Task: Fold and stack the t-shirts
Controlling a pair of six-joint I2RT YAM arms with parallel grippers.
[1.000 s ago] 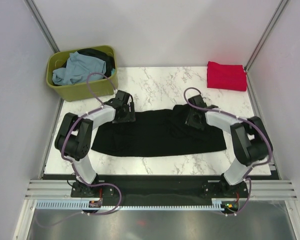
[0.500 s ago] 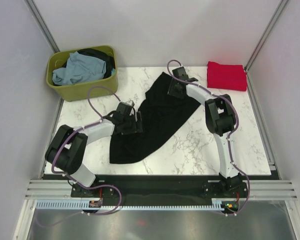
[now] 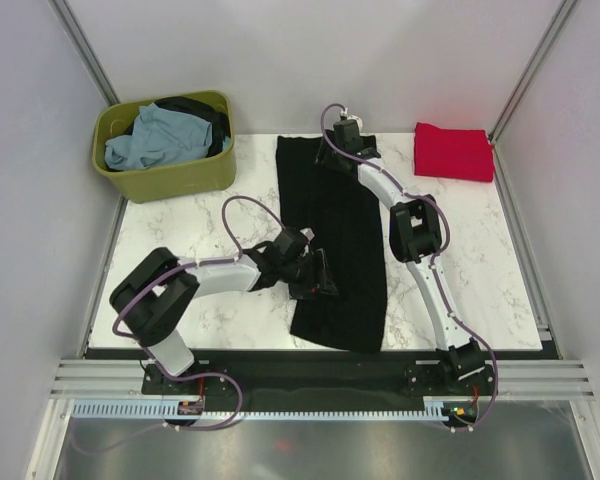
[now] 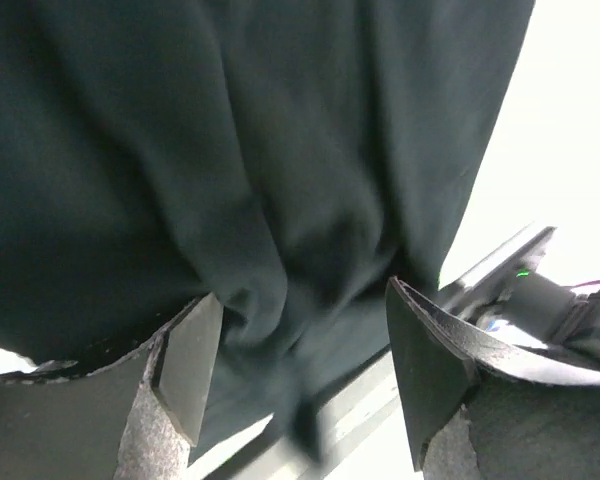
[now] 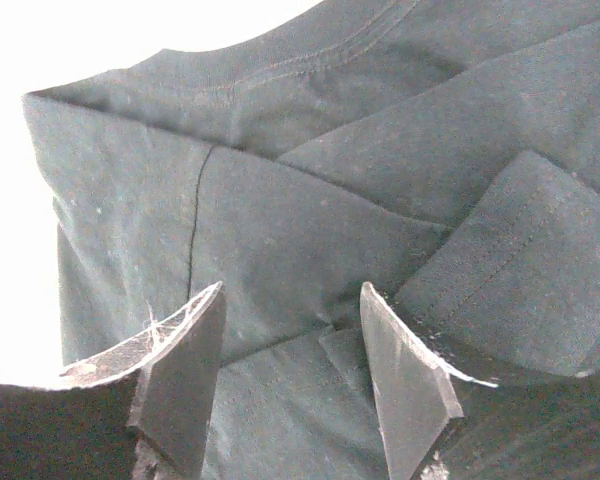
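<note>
A black t-shirt [image 3: 335, 240] lies as a long folded strip from the table's far edge to its near edge. My right gripper [image 3: 336, 152] is stretched out over its far end, by the collar. In the right wrist view it [image 5: 292, 288] stands open just above the folded cloth [image 5: 310, 200]. My left gripper [image 3: 318, 283] sits at the strip's left edge, near the front. Its jaws [image 4: 302, 290] are apart with a bunched fold of the black cloth [image 4: 230, 130] between the tips. A folded red t-shirt [image 3: 453, 152] lies at the far right corner.
An olive-green tub [image 3: 165, 178] stands at the far left and holds a pale blue-grey shirt [image 3: 155, 135] and a dark one [image 3: 205, 110]. Metal frame posts and grey walls close in the table. The right arm's links [image 3: 412, 230] run along the strip's right side.
The black shirt has swung from lying across the table to lying lengthwise. The right gripper went to the far edge; the left gripper moved right and toward the front.
</note>
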